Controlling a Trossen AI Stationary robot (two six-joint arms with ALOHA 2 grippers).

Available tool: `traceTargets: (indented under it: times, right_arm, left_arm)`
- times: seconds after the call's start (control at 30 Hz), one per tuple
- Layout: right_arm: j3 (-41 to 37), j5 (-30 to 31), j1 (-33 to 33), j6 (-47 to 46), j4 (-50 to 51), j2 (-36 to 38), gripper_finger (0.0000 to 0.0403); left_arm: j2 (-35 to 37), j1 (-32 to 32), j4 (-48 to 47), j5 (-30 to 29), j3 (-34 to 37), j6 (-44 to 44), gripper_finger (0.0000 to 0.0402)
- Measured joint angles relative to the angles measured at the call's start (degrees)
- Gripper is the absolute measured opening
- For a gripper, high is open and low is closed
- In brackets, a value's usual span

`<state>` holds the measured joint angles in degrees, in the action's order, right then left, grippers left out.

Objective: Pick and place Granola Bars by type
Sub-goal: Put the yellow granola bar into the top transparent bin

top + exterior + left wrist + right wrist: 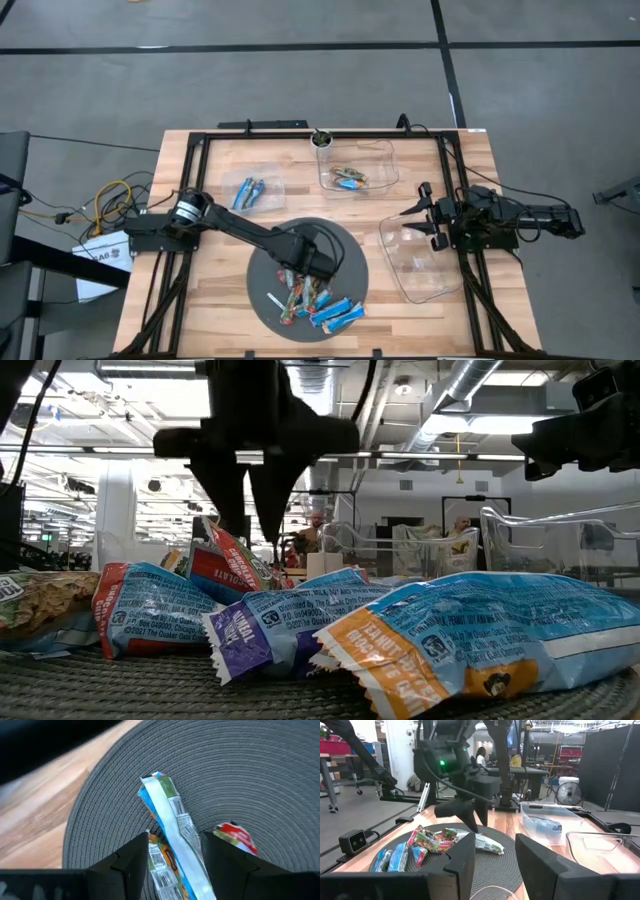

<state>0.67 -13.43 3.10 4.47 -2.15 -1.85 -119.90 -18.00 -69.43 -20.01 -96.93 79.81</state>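
A heap of granola bars in blue, blue-and-white and multicoloured wrappers lies on a round dark woven mat. My left gripper hangs over the mat's middle, pointing steeply down, open. Its fingers stand on either side of a blue, white and green bar that lies flat on the mat, just above it and not touching. My right gripper waits open and level at the table's right side, over the edge of a clear tray.
A clear tray at the far left holds blue bars. Another clear tray at the far middle holds multicoloured bars, with a small white cup beside it. A thin white stick lies on the mat. A black frame rims the table.
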Motion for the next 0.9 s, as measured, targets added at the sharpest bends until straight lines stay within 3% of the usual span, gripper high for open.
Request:
traceTargets:
  times: [0.3,0.67,0.9]
  right_arm:
    - [0.0,0.0,0.01,0.0,-0.02,0.0,0.0134]
    - [0.0,0.0,0.01,0.0,0.0,0.01,0.0134]
    - [0.0,0.0,0.01,0.0,0.0,0.0,0.0134]
  left_arm:
    - [-0.08,2.39,11.66,3.79,7.78,-2.53,0.0176]
    - [-0.09,2.94,16.56,5.29,11.02,-5.26,0.0174]
    - [-0.09,1.49,17.09,3.64,11.01,-11.33,0.0121]
